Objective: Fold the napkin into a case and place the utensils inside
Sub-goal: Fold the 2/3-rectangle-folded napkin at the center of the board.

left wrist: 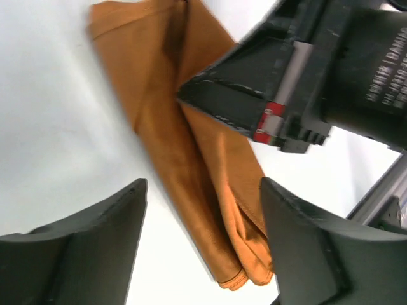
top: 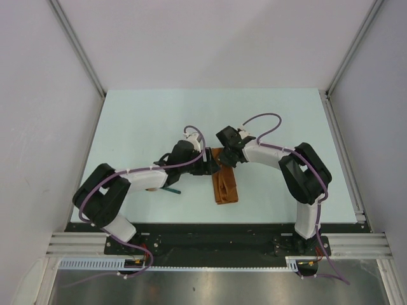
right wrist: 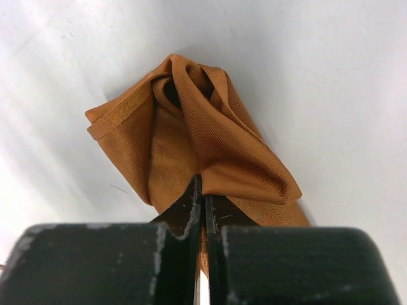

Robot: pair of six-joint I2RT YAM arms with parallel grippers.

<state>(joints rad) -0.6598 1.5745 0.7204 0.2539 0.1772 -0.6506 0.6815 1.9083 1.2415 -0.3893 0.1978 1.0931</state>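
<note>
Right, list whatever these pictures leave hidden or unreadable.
- Utensils: top view, the left arm covers all but a teal handle and a brown end; kinds untellable.
- Napkin, far end: top view, the right gripper covers it.
- Napkin, layer count: left wrist view, motion blur.
- Cloth pinched inside: right wrist view, the gripper's own fingers hide it.

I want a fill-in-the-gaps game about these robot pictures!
1. The folded napkin is coloured ____.
2. The right pincer is ____ on the napkin's crumpled end.
3. The left pincer hovers over the napkin with its fingers ____.
4. In the top view, the teal-handled utensil lies on the ____ side of the napkin.

Missing words: orange; shut; open; left.
</note>
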